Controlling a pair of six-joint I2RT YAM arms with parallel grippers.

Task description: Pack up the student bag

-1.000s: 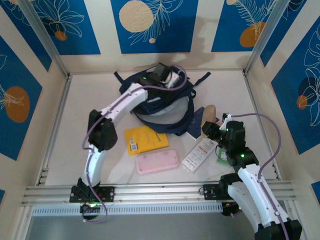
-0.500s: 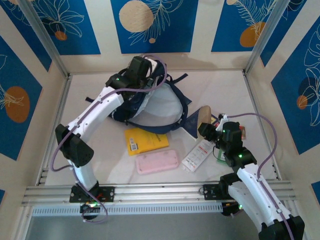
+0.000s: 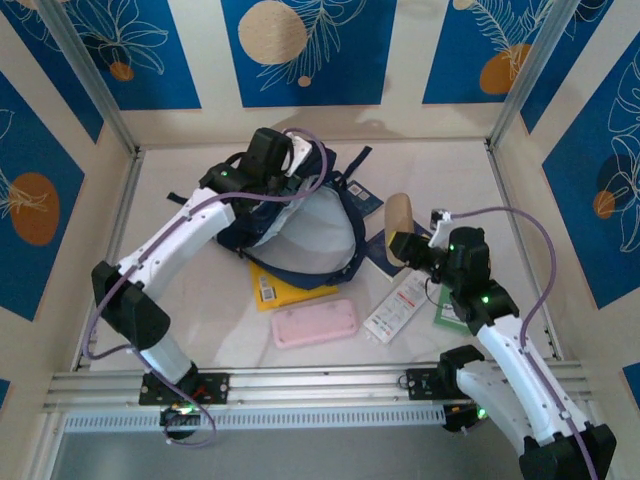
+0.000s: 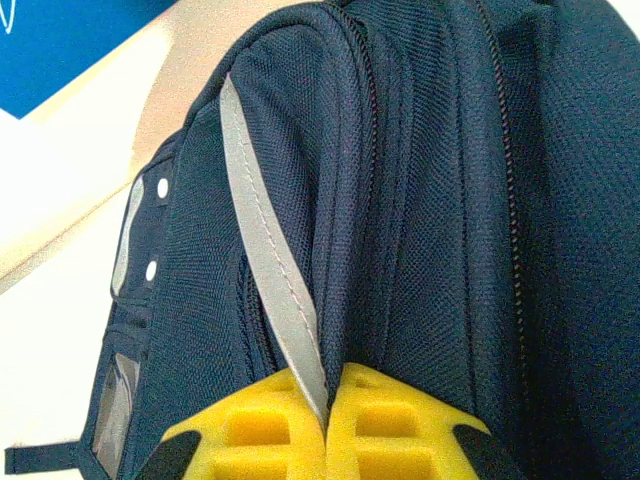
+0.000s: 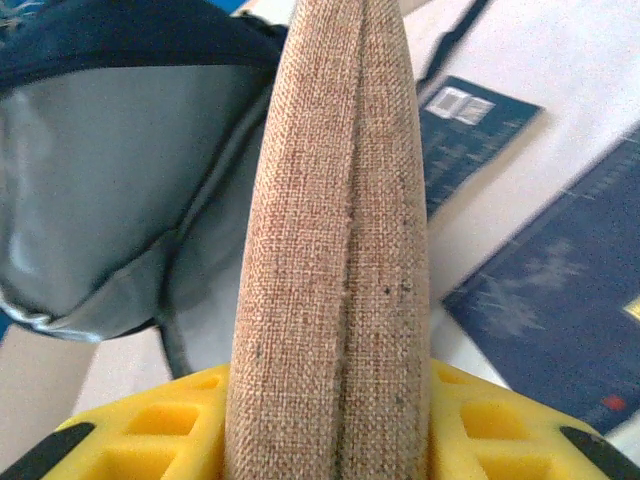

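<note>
Right, pinching the grey reflective stripe (image 4: pixel 270 260) of the student bag (image 4: pixel 430 200) in the left claw (image 4: pixel 327 405), jaws tight together on the fabric, seemingly holding the bag's top edge up off the worktop (image 3: pixel 190 290). Clamping a tan woven pouch (image 5: pixel 335 230) in the right claw (image 5: pixel 330 425), standing it upright, with the bag's grey-lined mouth gaping just beyond and to the left of that claw. Risking a slip here: gripping only a thin stripe, so possibly losing the fabric and letting the mouth sag shut. Risking, too, snagging the pouch on the rim and shoving the whole bag away from the claw rather than dropping the pouch inside.
</note>
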